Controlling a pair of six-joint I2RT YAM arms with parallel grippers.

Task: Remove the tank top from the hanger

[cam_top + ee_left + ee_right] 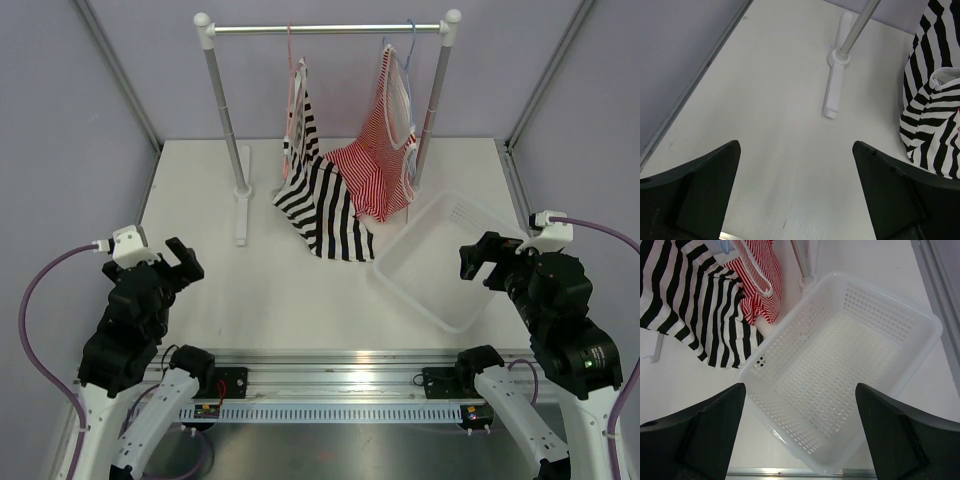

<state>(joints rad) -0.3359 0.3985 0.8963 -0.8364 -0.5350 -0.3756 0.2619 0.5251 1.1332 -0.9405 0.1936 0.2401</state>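
Claws both gaping wide, holding nothing: left claw (178,262) and right claw (483,260) sit near the front edge. Nothing's done yet imo. The tank top (320,205) hangs on the pink hanger (291,62) off the rail (330,29), hem slumped on the bench (200,200). It's well apart from both claws, roughly 2 o'clock from left, 10 o'clock from right.

No readable text, label or number anywhere — none (on anything).

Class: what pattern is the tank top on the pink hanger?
Wide black-and-white stripes on the tank top, clearest in the top external view.
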